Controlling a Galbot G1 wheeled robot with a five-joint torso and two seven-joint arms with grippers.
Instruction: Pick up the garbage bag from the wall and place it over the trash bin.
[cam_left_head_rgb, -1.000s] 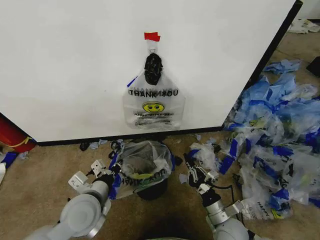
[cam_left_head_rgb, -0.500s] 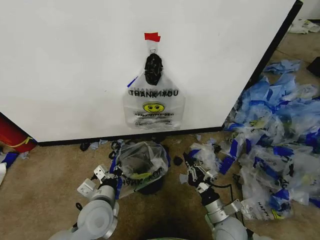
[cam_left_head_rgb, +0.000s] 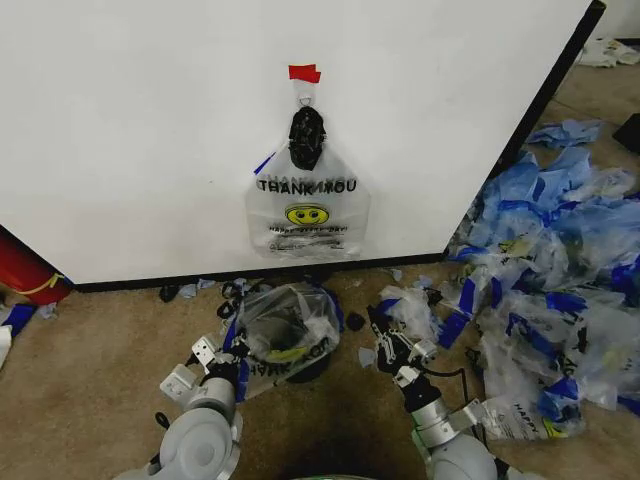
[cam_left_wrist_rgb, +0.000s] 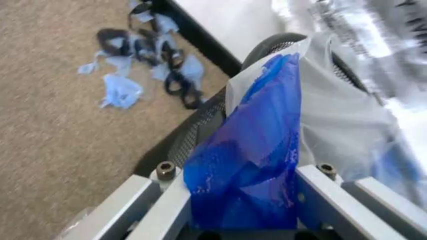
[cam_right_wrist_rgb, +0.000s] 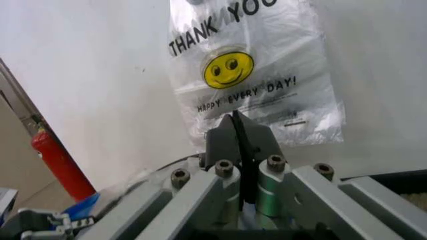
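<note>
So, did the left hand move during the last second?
Yes. The left hand dipped slightly while gripping the blue-taped edge of the bag on the trash bin.

a big heap of clear-and-blue bags lies on the beige carpet at the right; a red fire extinguisher rests at the left, and black and blue scraps litter the floor

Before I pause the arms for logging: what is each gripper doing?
Left gripper: shut on the blue tape of the bag on the bin.
Right gripper: shut, holding nothing.
</note>
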